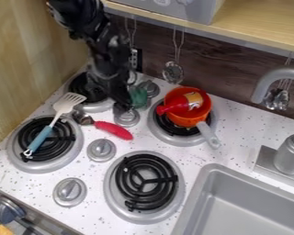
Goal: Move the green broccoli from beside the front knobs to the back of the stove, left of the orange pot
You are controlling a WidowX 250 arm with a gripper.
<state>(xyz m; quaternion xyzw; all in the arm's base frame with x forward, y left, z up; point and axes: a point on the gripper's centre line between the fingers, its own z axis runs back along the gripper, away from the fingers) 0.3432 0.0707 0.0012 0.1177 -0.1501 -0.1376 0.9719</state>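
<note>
Gripper [126, 104], black, one: at the upper left of the camera view, hanging low over the rear of the stovetop [91, 176] between the two back burners. State: whether it stands wide or narrow, or has anything in its grasp, cannot be told. A translucent green item [138, 96] is directly at its right side; contact uncertain.

Red-handled utensil [114, 130], one, metal-headed: flat on the stovetop, just below the gripper in the view. Long axis slants from the head at upper left to the handle end at lower right; the head is near the back left burner [81, 85].

Orange saucepan [183, 120], one: on the back right burner [166, 137], right of the gripper and slightly lower in the view, a little apart from it. Its grey handle [207, 134] points toward lower right. Inside, leaning on the rim: a red item [180, 107] with a patterned patch, its narrow end toward the gripper.

Spatula [40, 137], one, white head, blue handle: laid slantwise across the front left burner [17, 156], head uppermost, lower left of the gripper.

Also present: front right burner [120, 178], control knobs [101, 149], grey sink [201, 183], curved faucet [281, 75], hanging utensils [172, 72].
</note>
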